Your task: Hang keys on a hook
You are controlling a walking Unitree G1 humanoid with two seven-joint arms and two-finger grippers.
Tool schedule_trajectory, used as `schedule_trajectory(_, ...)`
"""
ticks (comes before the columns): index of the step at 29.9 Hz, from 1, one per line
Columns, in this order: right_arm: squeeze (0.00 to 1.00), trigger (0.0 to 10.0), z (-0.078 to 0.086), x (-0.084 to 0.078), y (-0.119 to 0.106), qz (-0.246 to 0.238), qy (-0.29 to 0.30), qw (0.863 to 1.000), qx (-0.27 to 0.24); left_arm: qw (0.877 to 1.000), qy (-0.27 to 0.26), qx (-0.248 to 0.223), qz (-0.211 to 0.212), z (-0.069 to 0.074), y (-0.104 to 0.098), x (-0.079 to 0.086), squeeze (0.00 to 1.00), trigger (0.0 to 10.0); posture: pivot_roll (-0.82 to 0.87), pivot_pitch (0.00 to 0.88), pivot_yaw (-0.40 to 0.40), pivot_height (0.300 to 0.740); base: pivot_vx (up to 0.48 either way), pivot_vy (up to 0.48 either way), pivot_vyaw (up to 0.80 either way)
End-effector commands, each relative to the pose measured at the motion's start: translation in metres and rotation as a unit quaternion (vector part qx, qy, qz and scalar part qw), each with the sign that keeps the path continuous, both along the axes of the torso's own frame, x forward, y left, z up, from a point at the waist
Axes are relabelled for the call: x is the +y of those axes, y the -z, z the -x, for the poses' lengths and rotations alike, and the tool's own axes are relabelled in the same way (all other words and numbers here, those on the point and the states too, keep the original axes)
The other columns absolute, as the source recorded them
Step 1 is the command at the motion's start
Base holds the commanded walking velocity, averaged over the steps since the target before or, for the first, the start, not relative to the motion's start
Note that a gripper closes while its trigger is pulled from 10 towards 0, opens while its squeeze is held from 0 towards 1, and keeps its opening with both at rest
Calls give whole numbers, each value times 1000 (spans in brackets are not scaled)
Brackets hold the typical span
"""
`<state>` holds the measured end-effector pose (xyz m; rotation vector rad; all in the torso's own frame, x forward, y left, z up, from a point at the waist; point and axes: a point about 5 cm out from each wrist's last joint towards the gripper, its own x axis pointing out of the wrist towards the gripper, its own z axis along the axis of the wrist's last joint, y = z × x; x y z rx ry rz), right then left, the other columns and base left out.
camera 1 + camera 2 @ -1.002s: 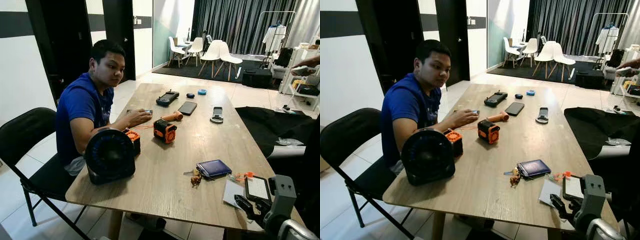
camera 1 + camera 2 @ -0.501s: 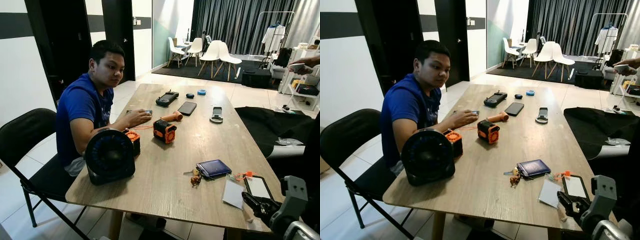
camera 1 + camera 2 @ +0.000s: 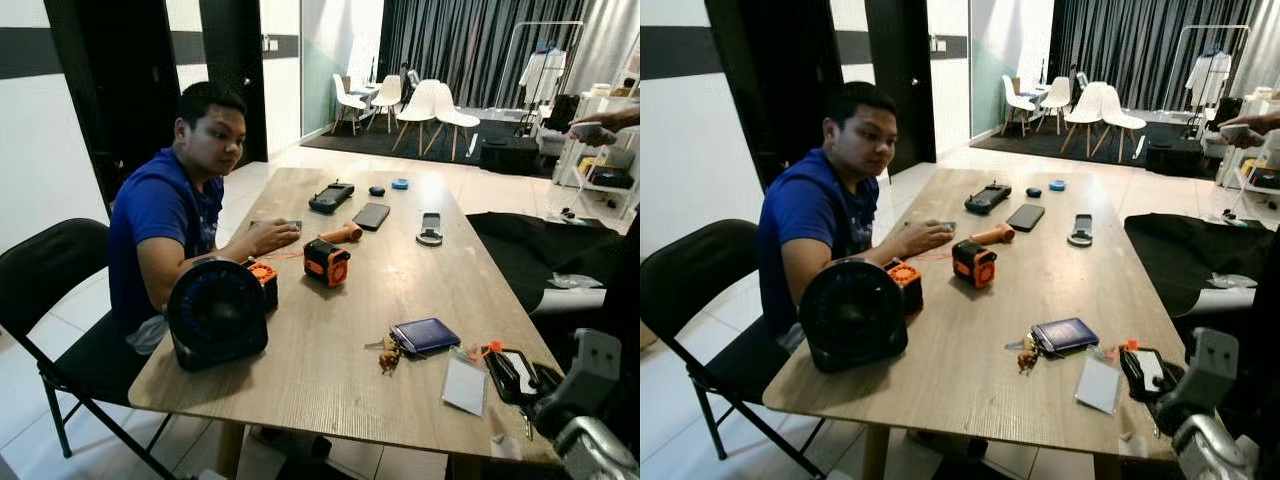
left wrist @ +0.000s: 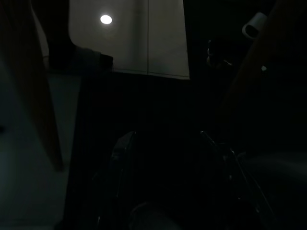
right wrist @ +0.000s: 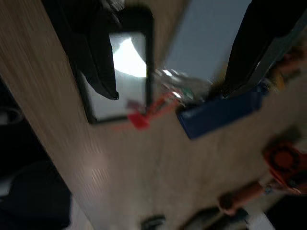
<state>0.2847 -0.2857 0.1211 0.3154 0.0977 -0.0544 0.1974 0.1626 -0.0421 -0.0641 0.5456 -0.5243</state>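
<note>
While your right gripper (image 3: 517,372) hovers spread over the phone (image 3: 512,368), the keys (image 3: 386,350) lie left, beside the blue wallet (image 3: 426,335). Right wrist view: blurred, so you risk snagging the orange tag (image 5: 139,120). Left gripper: can't tell.

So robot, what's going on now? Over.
Right end effector open, low over the phone at the table's near edge. Keys untouched beside the blue wallet. Left arm idle. White card lies between end effector and keys.
</note>
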Motion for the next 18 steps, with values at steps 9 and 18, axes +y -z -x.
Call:
schedule_trajectory(9,0,10000,8,13,22,-45,-68,995,65,999,-15,17,23,5,2,1,0,10000,44,16,6,740,0,0,0)
schedule_trajectory(18,0,10000,22,11,18,-96,-94,988,72,998,-14,26,59,9,-1,0,0,10000,45,40,14,740,0,0,0)
